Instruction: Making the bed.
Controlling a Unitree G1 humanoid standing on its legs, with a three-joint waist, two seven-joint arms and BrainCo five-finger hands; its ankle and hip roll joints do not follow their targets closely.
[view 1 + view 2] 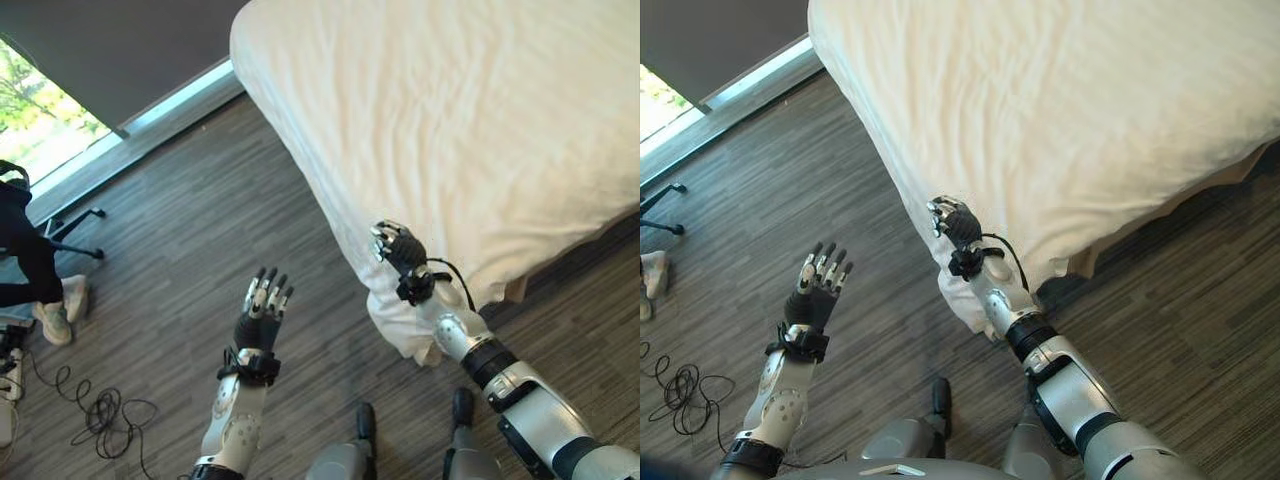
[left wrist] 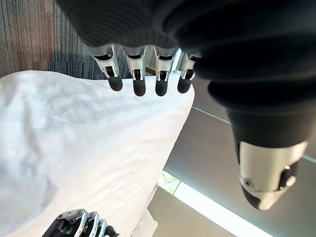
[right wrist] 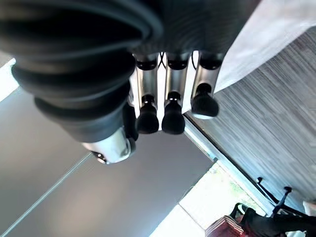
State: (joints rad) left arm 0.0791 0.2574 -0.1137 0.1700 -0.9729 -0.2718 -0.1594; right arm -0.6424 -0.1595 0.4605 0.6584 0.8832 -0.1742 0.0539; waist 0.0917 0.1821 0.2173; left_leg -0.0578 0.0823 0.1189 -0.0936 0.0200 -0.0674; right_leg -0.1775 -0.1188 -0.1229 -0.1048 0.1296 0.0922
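Note:
The bed (image 1: 480, 120) is covered by a cream sheet that hangs down its near side, bunching into a loose fold (image 1: 395, 325) at the lower corner. My right hand (image 1: 400, 250) is against the sheet's hanging edge by that corner. Its fingers (image 3: 168, 108) are curled and no cloth shows between them. Over the wooden floor left of the bed, my left hand (image 1: 260, 320) is raised with fingers (image 2: 138, 74) straight and spread, holding nothing. The sheet (image 2: 89, 143) shows beyond them.
A person's leg and pale shoes (image 1: 55, 310) stand at the far left beside a chair base (image 1: 75, 230). Cables (image 1: 95, 410) lie coiled on the floor at the lower left. A window (image 1: 40, 130) runs along the far wall.

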